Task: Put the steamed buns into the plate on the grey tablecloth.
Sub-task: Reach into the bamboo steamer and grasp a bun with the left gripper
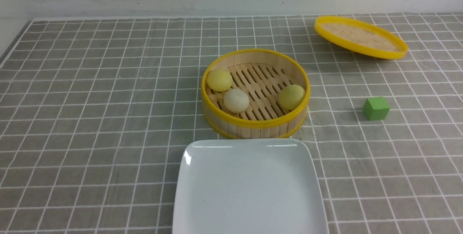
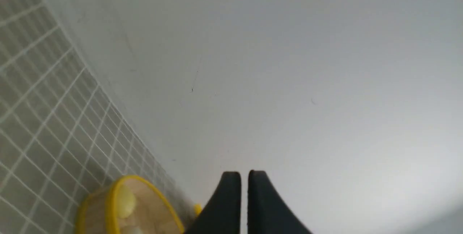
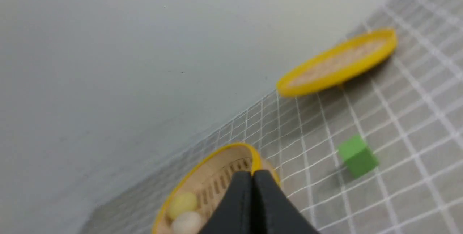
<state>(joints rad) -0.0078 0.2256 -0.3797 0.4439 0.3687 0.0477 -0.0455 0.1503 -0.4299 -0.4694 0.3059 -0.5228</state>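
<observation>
Three steamed buns lie in a round bamboo steamer basket (image 1: 253,125) at the table's middle: a pale yellow bun (image 1: 219,80) at its left, an off-white bun (image 1: 236,100) beside it, and a second yellow bun (image 1: 291,97) at its right. The white square plate (image 1: 249,187) sits bare just in front of the basket on the grey tablecloth (image 1: 90,118). Neither arm shows in the front view. My left gripper (image 2: 244,173) is shut and empty, raised, facing the wall. My right gripper (image 3: 252,173) is shut and empty, raised short of the basket (image 3: 202,169).
The yellow-rimmed bamboo lid (image 1: 360,37) lies tilted at the back right. A green cube (image 1: 376,108) stands to the right of the basket. A pale wall runs along the table's far edge.
</observation>
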